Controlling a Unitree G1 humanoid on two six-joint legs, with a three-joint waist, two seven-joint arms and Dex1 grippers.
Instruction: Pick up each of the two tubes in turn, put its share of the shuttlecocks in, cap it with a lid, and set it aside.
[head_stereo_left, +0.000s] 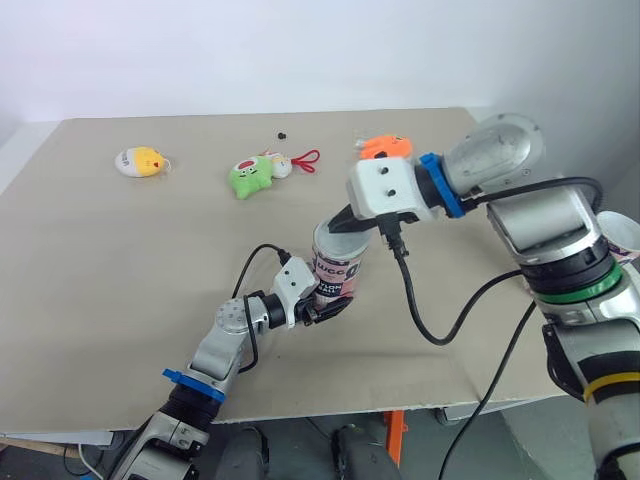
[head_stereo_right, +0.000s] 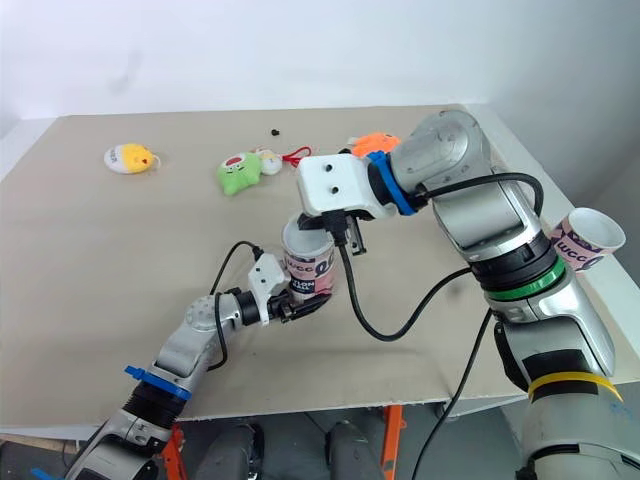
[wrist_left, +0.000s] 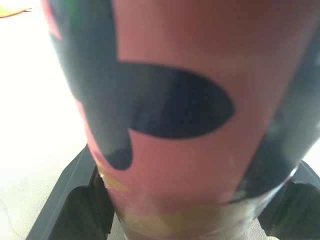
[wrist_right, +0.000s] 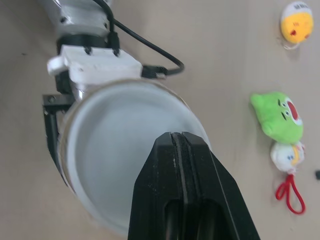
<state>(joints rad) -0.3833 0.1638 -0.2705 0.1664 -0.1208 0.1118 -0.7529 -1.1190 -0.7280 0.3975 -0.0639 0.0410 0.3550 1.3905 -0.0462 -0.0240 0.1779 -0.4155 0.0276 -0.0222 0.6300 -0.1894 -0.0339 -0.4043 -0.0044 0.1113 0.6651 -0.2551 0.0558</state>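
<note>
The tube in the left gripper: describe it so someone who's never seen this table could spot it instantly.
On the beige table, look near the front middle, where the two arms meet. The tube stands upright, pink and black, clamped low in the jaws of the left gripper, the right gripper over its white lid. The other tube sits at the table's right edge, capped.

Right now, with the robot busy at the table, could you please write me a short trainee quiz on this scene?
1. What does the left gripper clamp? A) the upright pink-and-black printed tube B) a glass bottle C) a metal spoon
2. True or false: the right gripper has its fingers spread wide above the round white lid.
3. Where is the second, capped tube?
Key: 1 A; 2 false, they are shut together; 3 far right, by the right edge of the beige table.
</note>
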